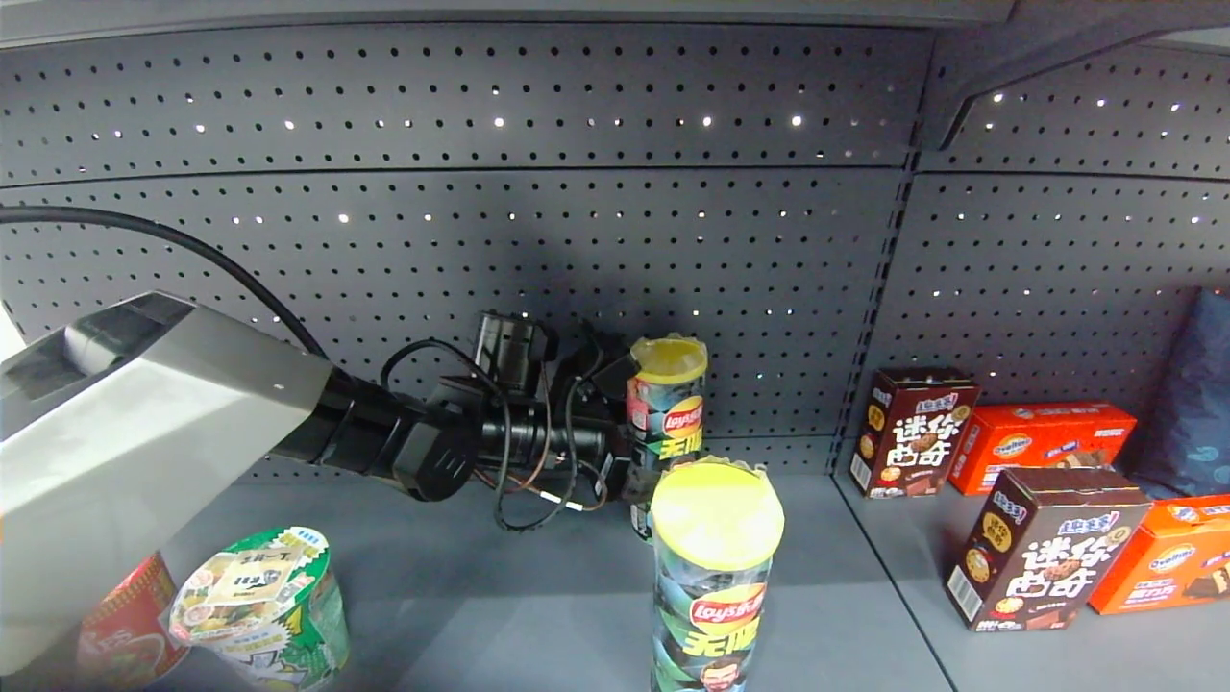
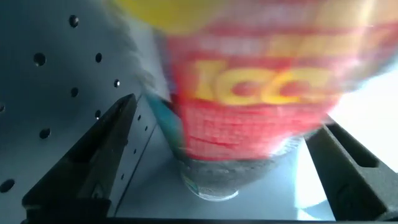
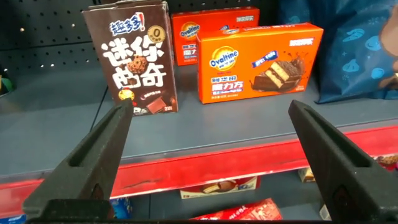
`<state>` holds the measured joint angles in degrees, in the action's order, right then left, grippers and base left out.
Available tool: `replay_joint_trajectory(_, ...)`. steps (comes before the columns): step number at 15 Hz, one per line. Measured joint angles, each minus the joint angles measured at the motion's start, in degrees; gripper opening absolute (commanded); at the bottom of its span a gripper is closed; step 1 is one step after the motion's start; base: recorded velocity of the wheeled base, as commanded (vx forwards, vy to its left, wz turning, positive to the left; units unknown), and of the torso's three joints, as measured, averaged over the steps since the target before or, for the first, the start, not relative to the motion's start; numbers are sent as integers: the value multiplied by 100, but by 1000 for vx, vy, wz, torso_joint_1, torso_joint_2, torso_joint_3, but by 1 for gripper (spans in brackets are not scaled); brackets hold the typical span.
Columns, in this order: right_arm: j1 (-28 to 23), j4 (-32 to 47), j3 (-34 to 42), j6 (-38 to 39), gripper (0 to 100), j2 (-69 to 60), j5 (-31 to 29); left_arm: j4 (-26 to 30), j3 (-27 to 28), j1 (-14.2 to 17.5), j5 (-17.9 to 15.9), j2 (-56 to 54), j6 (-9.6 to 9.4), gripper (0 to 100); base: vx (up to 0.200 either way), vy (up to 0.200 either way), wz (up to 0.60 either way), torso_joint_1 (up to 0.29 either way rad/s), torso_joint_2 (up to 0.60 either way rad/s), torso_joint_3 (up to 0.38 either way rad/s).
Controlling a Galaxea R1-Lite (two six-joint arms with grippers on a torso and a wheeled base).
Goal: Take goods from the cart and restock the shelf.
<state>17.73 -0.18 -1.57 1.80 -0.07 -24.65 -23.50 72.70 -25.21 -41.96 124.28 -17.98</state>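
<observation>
A chips can (image 1: 666,404) with a yellow lid stands upright at the back of the grey shelf (image 1: 480,586), close to the pegboard wall. My left gripper (image 1: 629,425) reaches in from the left and is open, its two fingers either side of that can. In the left wrist view the can (image 2: 249,112) stands between the wide-spread fingers (image 2: 93,168), its base on the shelf. A second chips can (image 1: 716,577) stands in front of the first, nearer the shelf edge. My right gripper (image 3: 210,107) is open and holds nothing, in front of the shelf section with the boxes.
Two cup noodle tubs (image 1: 259,605) stand at the front left of the shelf. In the right section are brown biscuit boxes (image 1: 913,432), orange boxes (image 1: 1043,442) and a blue bag (image 1: 1196,394). The right wrist view has a brown box (image 3: 134,59), orange boxes (image 3: 258,62) and the red shelf edge (image 3: 217,163).
</observation>
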Motion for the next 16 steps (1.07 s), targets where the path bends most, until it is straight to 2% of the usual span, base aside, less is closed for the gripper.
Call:
replay_joint_trajectory(3, 2, 2, 0, 11, 100, 0, 11, 0, -325, 30, -5, -229, -134, 100, 0, 0, 0, 0, 0, 0)
replay_joint_trajectory(8, -1, 2, 0, 29, 100, 0, 13, -2, -903, 200, -5, -785, -156, 100, 0, 0, 0, 0, 0, 0)
replay_joint_trajectory(16, -1, 2, 0, 2, 100, 0, 22, 7, -1968, 788, -24, -2064, -148, 100, 0, 0, 0, 0, 0, 0)
